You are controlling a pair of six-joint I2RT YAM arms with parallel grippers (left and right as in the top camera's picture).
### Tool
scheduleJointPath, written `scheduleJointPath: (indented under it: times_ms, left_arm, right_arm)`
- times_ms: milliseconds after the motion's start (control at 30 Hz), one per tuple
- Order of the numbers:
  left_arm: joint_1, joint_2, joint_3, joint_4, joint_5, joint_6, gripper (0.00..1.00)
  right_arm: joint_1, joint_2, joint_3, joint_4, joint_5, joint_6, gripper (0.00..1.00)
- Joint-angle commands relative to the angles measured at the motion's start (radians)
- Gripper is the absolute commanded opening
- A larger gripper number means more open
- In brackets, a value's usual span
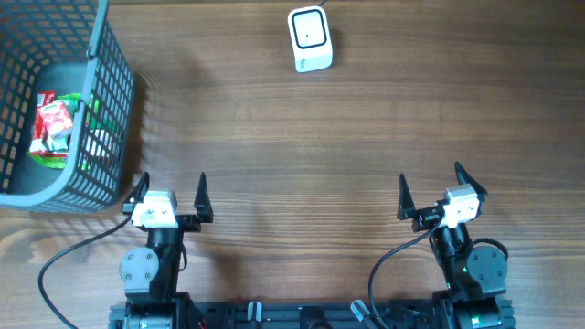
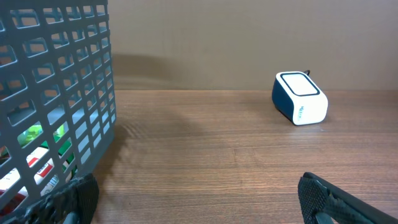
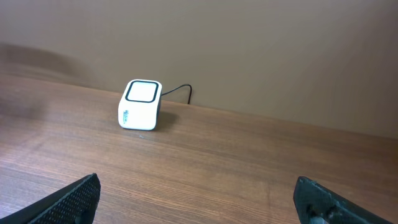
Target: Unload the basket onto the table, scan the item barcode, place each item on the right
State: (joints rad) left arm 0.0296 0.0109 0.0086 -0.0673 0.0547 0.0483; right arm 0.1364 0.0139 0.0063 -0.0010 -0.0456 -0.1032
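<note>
Both grippers are open and hold nothing. The left gripper [image 1: 173, 181] and the right gripper [image 1: 430, 175] each have two black fingers spread wide. They are low over the near edge of the table and well apart from each other.

The table [image 1: 292, 137] is the biggest thing, one surface of brown wood with the grain running from side to side. Behind its far edge the wrist views show one plain beige wall [image 3: 261, 43].

One basket [image 1: 108, 100] of grey plastic grid stands on the far left part of the table. Its near corner is just beside the outer finger of the left gripper.

One scanner [image 1: 310, 39], a small white box with a dark window on top, sits at the far edge near the middle, well apart from both grippers. One thin black cable [image 3: 178, 89] goes out from its back, along the foot of the wall.

The items to scan lie inside the basket. One red and white packet [image 1: 52, 121] and one green packet [image 1: 50, 158] beside it can be seen. Through the grid the exact number cannot be counted.
</note>
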Motion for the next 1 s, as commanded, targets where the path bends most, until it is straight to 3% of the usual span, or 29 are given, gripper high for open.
scheduleJointPath:
  times_ms: [0, 633, 767, 967]
  left_arm:
    - [0.008, -0.004, -0.003, -0.005, 0.023, 0.019, 1.0]
    - [0.008, -0.004, -0.003, -0.004, 0.025, 0.022, 1.0]
    - [0.008, -0.004, -0.003, -0.004, 0.031, -0.114, 1.0]
    - [0.008, -0.003, -0.003, -0.002, 0.034, -0.113, 1.0]
  right_arm:
    - [-0.003, 0.007, -0.001, 0.002, -0.016, -0.009, 1.0]
    - [-0.003, 0.007, -0.001, 0.002, -0.015, -0.009, 1.0]
    - [-0.003, 0.007, -0.001, 0.002, -0.016, -0.009, 1.0]
    - [-0.003, 0.007, -0.001, 0.002, -0.015, -0.009, 1.0]
